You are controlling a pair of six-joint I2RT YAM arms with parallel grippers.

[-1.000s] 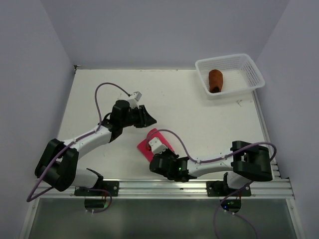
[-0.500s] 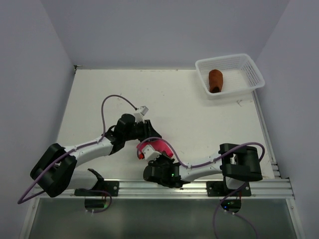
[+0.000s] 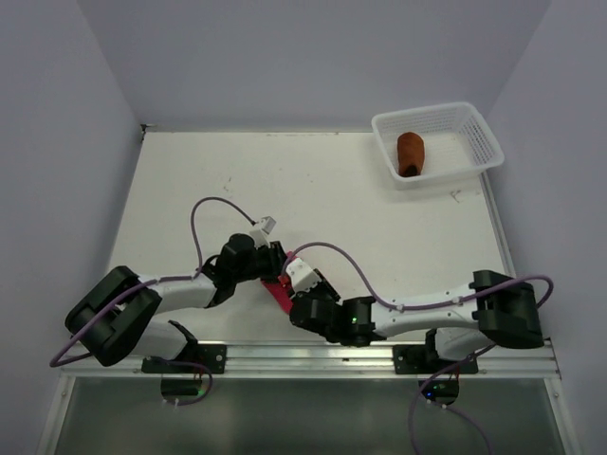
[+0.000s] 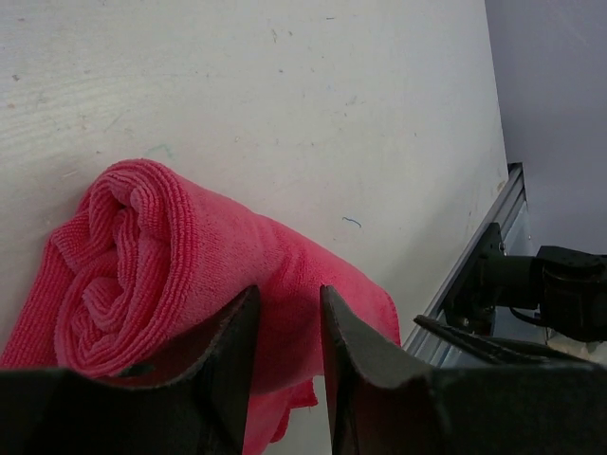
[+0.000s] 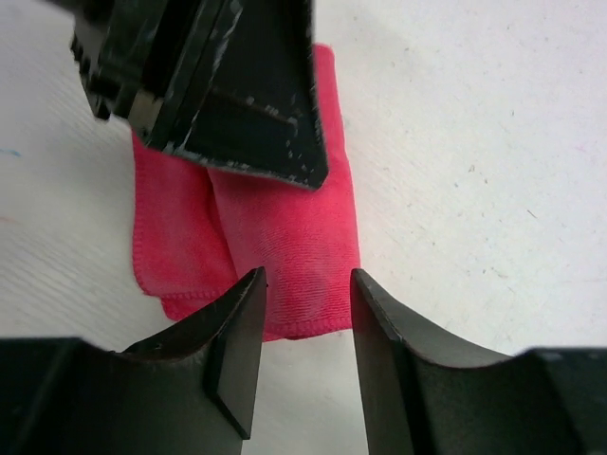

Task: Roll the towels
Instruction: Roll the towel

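The left gripper (image 3: 274, 264) and right gripper (image 3: 293, 287) are meeting over a sliver of pink towel (image 3: 277, 293) at the table's (image 3: 379, 218) near middle, while a rolled rust-brown towel (image 3: 410, 154) is lying in the white mesh basket (image 3: 474, 142) far right.

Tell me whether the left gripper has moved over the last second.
Yes. The left gripper has moved toward the rail at the near edge, away from the basket.

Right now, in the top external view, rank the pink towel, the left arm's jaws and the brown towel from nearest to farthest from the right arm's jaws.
1. pink towel: right at those jaws, front centre.
2. left arm's jaws: just left, by the same towel.
3. brown towel: far back right, inside the white basket.
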